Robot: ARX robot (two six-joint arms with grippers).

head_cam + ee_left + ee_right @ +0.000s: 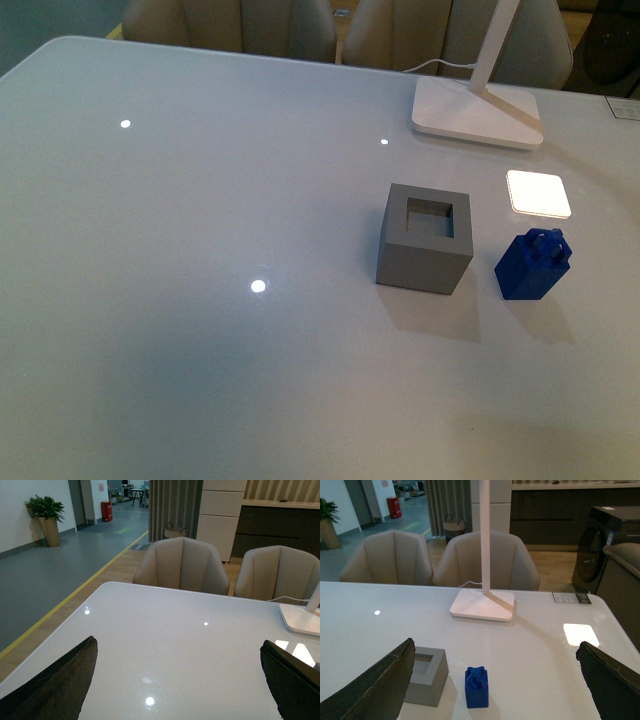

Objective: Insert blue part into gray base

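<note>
The gray base (425, 239) stands on the white table (200, 360), right of centre, its square hole facing up and empty. The blue part (533, 263) stands upright just to its right, apart from it, knobbly handle on top. Neither arm shows in the front view. In the right wrist view the blue part (476, 687) and the gray base (426, 675) lie ahead of my right gripper (495, 680), which is open and empty. My left gripper (180, 680) is open and empty over bare table; neither task object shows there.
A white desk lamp with a flat base (478, 110) stands at the back right, its cable trailing off the table. A bright patch of lamp light (538, 193) lies behind the blue part. Beige chairs (181, 564) line the far edge.
</note>
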